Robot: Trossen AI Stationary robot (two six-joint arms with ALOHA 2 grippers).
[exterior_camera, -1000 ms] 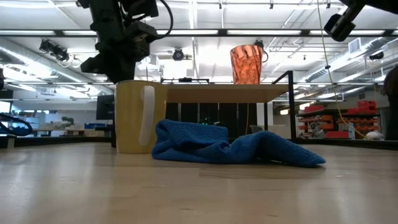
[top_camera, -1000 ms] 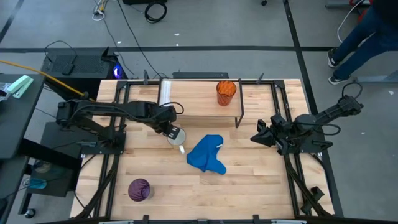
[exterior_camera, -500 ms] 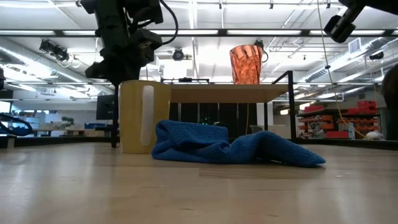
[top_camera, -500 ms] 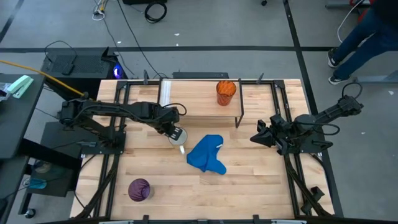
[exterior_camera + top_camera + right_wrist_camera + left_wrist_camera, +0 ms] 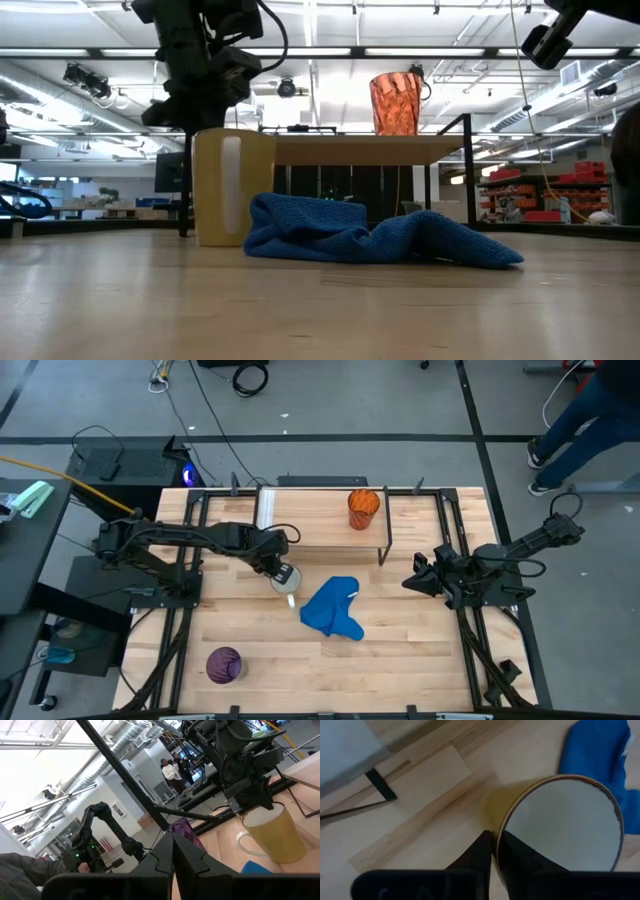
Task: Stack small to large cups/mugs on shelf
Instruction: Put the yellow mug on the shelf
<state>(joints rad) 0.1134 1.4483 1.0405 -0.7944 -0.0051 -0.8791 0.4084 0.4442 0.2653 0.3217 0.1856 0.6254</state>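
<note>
My left gripper [image 5: 277, 565] has its fingers closed on the mug's [image 5: 285, 577] far-left rim beside the blue cloth [image 5: 333, 608], apparently about to lift the mug to the shelf [image 5: 320, 510].

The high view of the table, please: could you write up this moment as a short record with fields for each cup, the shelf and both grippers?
orange cup: standing on the shelf, toward its right end
mug: on the tabletop in front of the shelf, just left of the blue cloth
purple cup: on the table's front left, away from the rest
left gripper: right above the mug, fingers shut on its rim
right gripper: off to the table's right, shut on nothing
</note>
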